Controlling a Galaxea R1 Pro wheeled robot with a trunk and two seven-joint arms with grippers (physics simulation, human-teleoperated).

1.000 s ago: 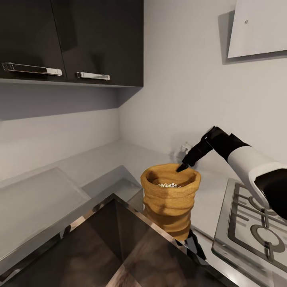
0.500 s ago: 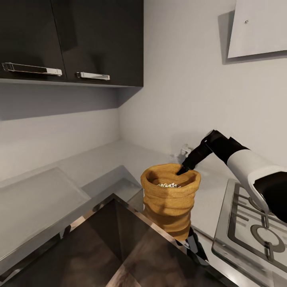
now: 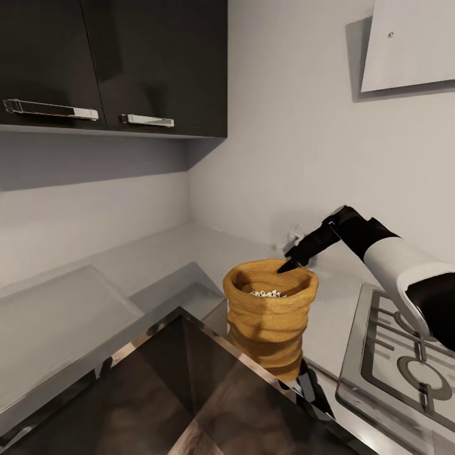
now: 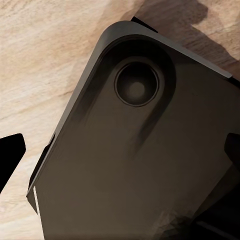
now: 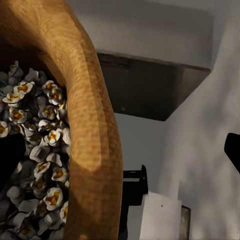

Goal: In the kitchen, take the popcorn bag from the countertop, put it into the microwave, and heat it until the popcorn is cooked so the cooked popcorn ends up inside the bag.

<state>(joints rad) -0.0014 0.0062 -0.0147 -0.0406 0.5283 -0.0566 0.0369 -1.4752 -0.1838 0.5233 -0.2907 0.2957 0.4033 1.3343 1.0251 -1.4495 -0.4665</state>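
1. The right gripper (image 3: 282, 266) sits at the far rim of the popcorn bag (image 3: 270, 316); in the right wrist view one dark finger lies inside the mouth and the other (image 5: 233, 150) outside, so the jaws stand apart, straddling the rolled rim and not yet clamped on it.
2. Against half a second ago the tip has shifted only slightly at the rim, and the forearm has barely moved; the bag itself has not shifted.
3. I read this as lining up a pinch on the rim; closing is the likely next move, and the soft wall may fold as it does.
4. The popcorn (image 5: 37, 145) shows white and puffed inside the sack.
5. The bag stands upright on the countertop (image 3: 158, 253) in the corner, beside the gas hob (image 3: 404, 360), below the dark wall cabinets (image 3: 126, 63).
6. The left wrist view shows a dark rounded body over a wood-grain surface; whether the left gripper is parted or closed I cannot tell.
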